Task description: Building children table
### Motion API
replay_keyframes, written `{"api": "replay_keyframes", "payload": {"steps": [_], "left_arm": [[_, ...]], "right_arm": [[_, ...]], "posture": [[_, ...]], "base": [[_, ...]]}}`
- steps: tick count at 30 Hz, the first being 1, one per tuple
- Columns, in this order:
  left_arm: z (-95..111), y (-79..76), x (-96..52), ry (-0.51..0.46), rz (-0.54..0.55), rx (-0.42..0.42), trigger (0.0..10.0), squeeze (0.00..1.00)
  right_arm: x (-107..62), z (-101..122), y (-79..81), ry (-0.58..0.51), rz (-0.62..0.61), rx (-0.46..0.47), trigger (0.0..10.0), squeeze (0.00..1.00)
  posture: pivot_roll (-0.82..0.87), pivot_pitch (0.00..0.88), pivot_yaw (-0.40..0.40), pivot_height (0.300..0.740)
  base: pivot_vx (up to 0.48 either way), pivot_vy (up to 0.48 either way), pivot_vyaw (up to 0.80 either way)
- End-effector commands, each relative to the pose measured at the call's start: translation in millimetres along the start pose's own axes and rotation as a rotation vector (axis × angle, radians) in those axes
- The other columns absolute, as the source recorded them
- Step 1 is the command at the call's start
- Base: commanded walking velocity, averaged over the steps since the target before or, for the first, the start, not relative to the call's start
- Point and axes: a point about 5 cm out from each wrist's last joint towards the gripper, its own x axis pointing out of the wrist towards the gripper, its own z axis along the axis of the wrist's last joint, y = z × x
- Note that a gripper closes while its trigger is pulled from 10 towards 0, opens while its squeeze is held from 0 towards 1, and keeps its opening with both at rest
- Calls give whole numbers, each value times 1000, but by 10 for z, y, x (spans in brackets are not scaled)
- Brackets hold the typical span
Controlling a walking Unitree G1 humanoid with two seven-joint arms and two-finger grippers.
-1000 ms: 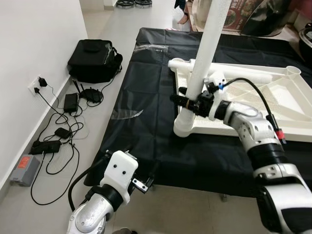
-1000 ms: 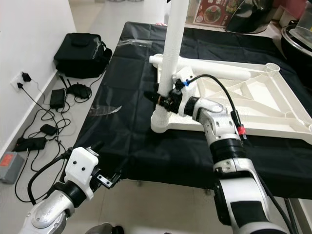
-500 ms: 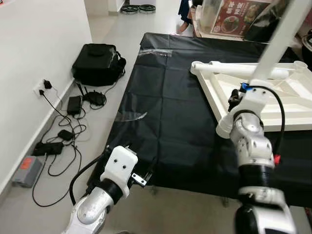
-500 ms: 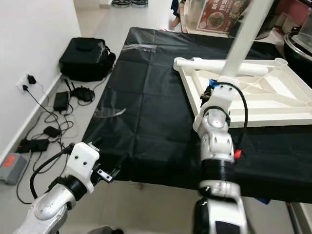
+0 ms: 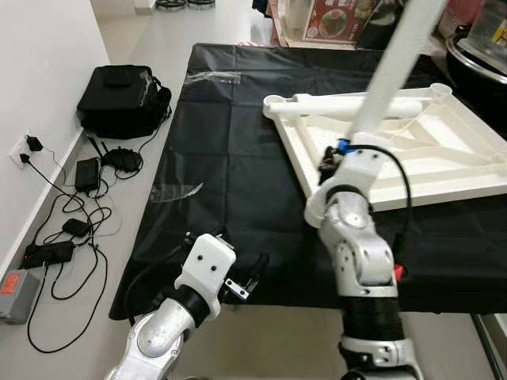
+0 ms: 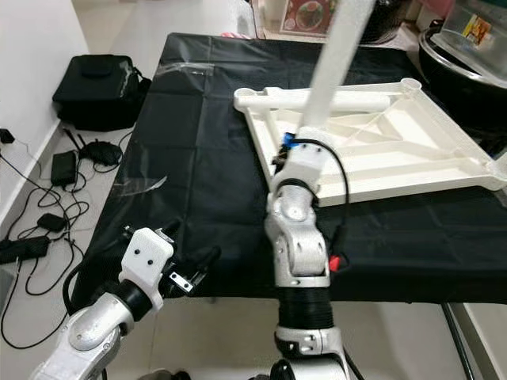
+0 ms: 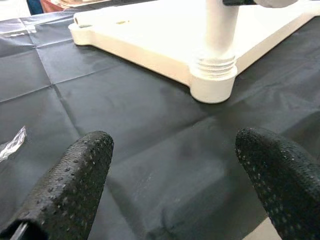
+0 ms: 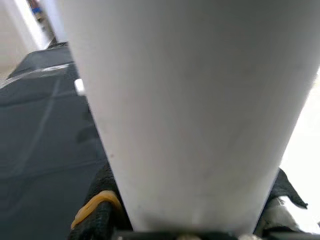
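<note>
1. The children table top (image 5: pixel 396 150) is a white, smooth plastic piece. It lies upside down on the black cloth (image 5: pixel 238 174), so its moulded ribs and raised rim face up. It has round sockets at the corners.
2. The black cloth is thin, with fold creases. It covers the table. A strip of clear tape (image 5: pixel 176 192) lies on it at 9 o'clock from the table top.
3. The white table leg (image 5: pixel 394 67) is a smooth round tube. It stands tilted in the near corner socket (image 7: pixel 213 80), whose collar has fine thread ridges.
4. The right end effector (image 8: pixel 187 205) is closed around the table leg near its lower end. In the right wrist view, its black fingers (image 8: pixel 102 210) press on both sides of the tube. One finger carries a yellow band.
5. The left end effector (image 7: pixel 172 175) is wide apart and holds nothing. Its black fingertips (image 7: pixel 75 185) have a dotted rubber texture. It hovers at the near edge of the cloth, at 7 o'clock from the table top.
6. On the grey floor (image 5: pixel 158 32), at 9 o'clock from the cloth, there is a black fabric bag (image 5: pixel 119 99). Near the wall lie black chargers with tangled cables (image 5: pixel 71 229).
7. At 12 o'clock there is a printed red poster (image 5: pixel 331 19); its writing is too small to read.
</note>
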Motion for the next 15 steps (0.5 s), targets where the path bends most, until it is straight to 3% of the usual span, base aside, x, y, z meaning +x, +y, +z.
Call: {"api": "replay_keyframes", "payload": {"steps": [1, 2, 4, 5, 10, 11, 12, 13, 14, 15], "left_arm": [[-53, -21, -7, 20, -1, 1, 10000, 0], [-61, -29, -5, 22, -3, -1, 10000, 0], [-61, -29, -5, 22, -3, -1, 10000, 0], [-73, -42, 1, 24, -6, -2, 10000, 0], [-79, -48, 8, 25, -8, 4, 10000, 0], [-89, -46, 11, 28, -8, 8, 10000, 0], [-98, -46, 14, 31, -9, 6, 10000, 0], [-98, -46, 14, 31, -9, 6, 10000, 0], [-115, -44, 19, 35, -10, 6, 10000, 0], [-115, -44, 19, 35, -10, 6, 10000, 0]], "right_arm": [[-91, -67, 149, 62, 100, 34, 0, 0], [-125, -78, 199, 75, 172, 26, 10000, 0], [-125, -78, 199, 75, 172, 26, 10000, 0], [-125, -134, 192, 116, 236, -2, 10000, 0], [-58, -146, 97, 129, 233, -7, 10000, 0], [-32, -108, 79, 119, 274, 14, 10000, 1000], [-18, -53, 95, 98, 356, 36, 10000, 1000], [-18, -53, 95, 98, 356, 36, 10000, 1000], [-33, 34, 135, 77, 546, 67, 10000, 1000], [-33, 34, 135, 77, 546, 67, 10000, 1000]], "posture": [[141, 107, -67, 740], [137, 106, -67, 740], [137, 106, -67, 740], [137, 102, -69, 740], [138, 102, -69, 740], [135, 98, -67, 740], [135, 98, -67, 740], [135, 98, -67, 740], [139, 94, -68, 740], [139, 94, -68, 740]], "base": [[0, 0, 0], [0, 0, 0], [0, 0, 0], [0, 0, 0], [0, 0, 0], [0, 0, 0], [0, 0, 0], [0, 0, 0], [0, 0, 0], [0, 0, 0]]}}
